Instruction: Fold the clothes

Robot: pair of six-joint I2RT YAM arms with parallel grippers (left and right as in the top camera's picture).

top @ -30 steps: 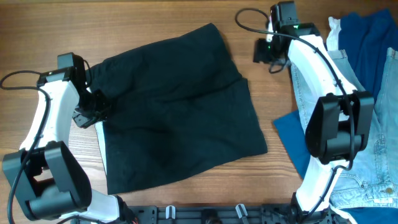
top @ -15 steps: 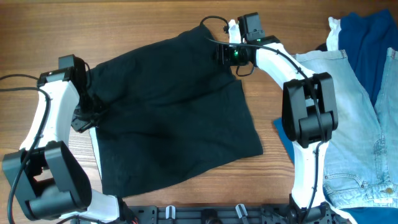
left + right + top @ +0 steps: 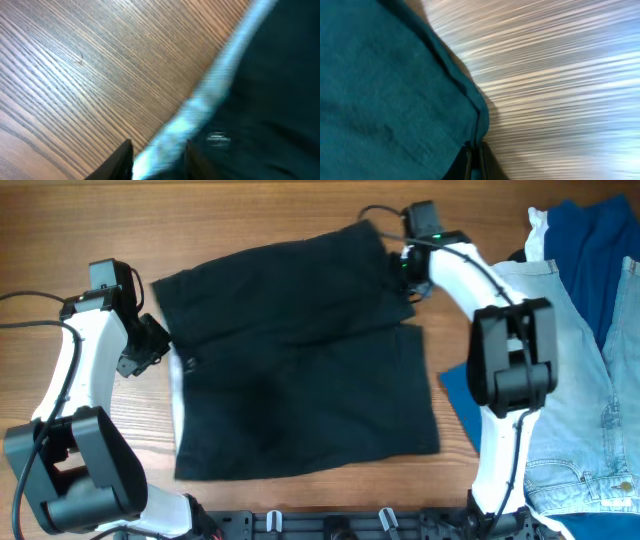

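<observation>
The black shorts [image 3: 300,370] lie spread flat in the middle of the table. My left gripper [image 3: 158,350] sits at their left edge. In the left wrist view its jaws [image 3: 160,162] stand apart over a pale strip [image 3: 210,95] along the dark cloth [image 3: 280,100], with a small white tag [image 3: 216,139] just beyond. My right gripper [image 3: 398,272] is at the shorts' upper right corner. In the right wrist view the gripper [image 3: 474,155] is shut on the cloth's edge [image 3: 385,90], which looks teal there, over bare wood [image 3: 560,75].
Light-blue denim jeans [image 3: 590,410] and dark blue cloth [image 3: 590,250] are heaped at the right edge of the table. A blue piece [image 3: 455,395] pokes out beside the right arm's base. Bare wood [image 3: 250,220] runs along the far side.
My right gripper came in from the right, closed on the shorts' upper right corner and drew it rightward. The shorts now lie flatter. My left gripper's jaws have parted at the left edge.
</observation>
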